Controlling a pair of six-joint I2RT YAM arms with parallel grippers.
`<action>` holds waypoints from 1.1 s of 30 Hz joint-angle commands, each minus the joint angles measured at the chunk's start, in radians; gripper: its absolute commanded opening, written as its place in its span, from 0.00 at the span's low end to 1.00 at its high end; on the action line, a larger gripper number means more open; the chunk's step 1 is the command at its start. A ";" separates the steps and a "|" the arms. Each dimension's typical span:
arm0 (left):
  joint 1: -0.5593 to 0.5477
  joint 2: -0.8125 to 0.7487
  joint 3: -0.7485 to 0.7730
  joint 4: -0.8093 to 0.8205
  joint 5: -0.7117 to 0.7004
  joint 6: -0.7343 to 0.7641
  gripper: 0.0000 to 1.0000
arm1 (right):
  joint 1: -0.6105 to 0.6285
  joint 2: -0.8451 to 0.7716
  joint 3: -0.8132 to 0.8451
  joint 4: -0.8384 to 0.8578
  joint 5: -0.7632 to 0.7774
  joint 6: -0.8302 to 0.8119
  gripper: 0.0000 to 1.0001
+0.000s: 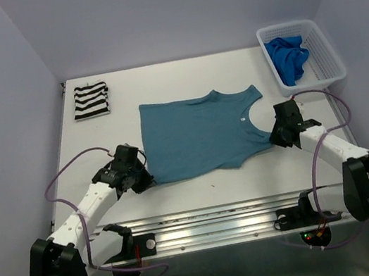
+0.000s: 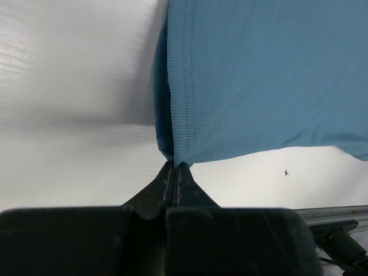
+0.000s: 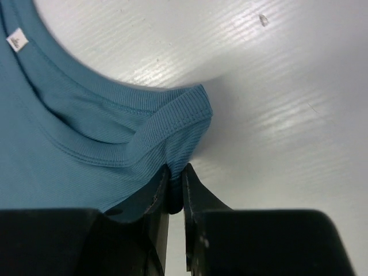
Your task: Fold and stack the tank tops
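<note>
**Spread teal tank top (image 1: 201, 131) held at two points**

Top view: it lay flat at the centre of the table (image 1: 201, 191). The striped tank top (image 1: 90, 101) sat folded at far left. The royal blue tank top (image 1: 287, 57) sat in the basket (image 1: 327, 48) at far right.

Left wrist view: the left gripper (image 2: 175, 167) was pinched together on the hem corner.

Right wrist view: the right gripper (image 3: 175, 172) was clamped on a shoulder strap.

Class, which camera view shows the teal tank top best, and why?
The top external view: the whole teal tank top lies spread flat. The left wrist view shows only its hem corner; the right wrist view only a strap and neckline.
</note>
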 commanded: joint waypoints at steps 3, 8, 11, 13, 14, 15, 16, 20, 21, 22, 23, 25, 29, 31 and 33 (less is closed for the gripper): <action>-0.004 -0.073 0.041 -0.075 0.011 0.016 0.00 | -0.002 -0.170 -0.043 -0.119 0.012 0.002 0.13; -0.005 -0.059 0.048 -0.049 0.047 0.033 0.00 | -0.002 -0.133 -0.028 -0.123 0.015 -0.009 0.18; -0.004 -0.045 0.033 -0.028 0.042 0.025 0.00 | -0.002 -0.112 -0.019 -0.144 0.009 -0.010 0.31; -0.005 -0.036 0.013 -0.012 0.045 0.020 0.00 | -0.002 -0.116 -0.022 -0.144 -0.001 -0.017 0.33; -0.004 -0.028 0.009 -0.002 0.047 0.019 0.00 | -0.002 -0.124 -0.023 -0.143 0.001 -0.015 0.31; -0.004 -0.025 0.009 0.000 0.047 0.017 0.00 | -0.002 -0.128 -0.022 -0.141 0.001 -0.015 0.29; -0.004 -0.020 0.013 0.000 0.051 0.017 0.00 | -0.002 -0.133 -0.020 -0.141 -0.001 -0.021 0.22; -0.004 -0.034 0.041 0.018 0.050 0.023 0.00 | -0.002 -0.153 -0.006 -0.135 -0.011 -0.033 0.18; -0.005 -0.036 0.056 0.021 0.050 0.028 0.00 | -0.002 -0.150 0.003 -0.135 -0.011 -0.038 0.17; -0.005 -0.034 0.065 0.020 0.050 0.028 0.00 | -0.002 -0.147 0.006 -0.135 -0.010 -0.038 0.15; -0.004 -0.028 0.074 0.014 0.048 0.037 0.00 | -0.002 -0.141 0.010 -0.132 -0.011 -0.041 0.13; -0.004 -0.016 0.100 0.014 0.045 0.045 0.00 | -0.002 -0.121 0.021 -0.127 -0.016 -0.050 0.10; -0.004 0.015 0.143 0.021 0.056 0.062 0.00 | -0.002 -0.089 0.061 -0.129 -0.019 -0.070 0.06; -0.004 0.030 0.182 0.021 0.048 0.069 0.00 | -0.002 -0.081 0.081 -0.130 -0.019 -0.079 0.06; -0.002 0.064 0.212 0.028 0.039 0.082 0.00 | -0.002 -0.067 0.118 -0.130 -0.018 -0.086 0.06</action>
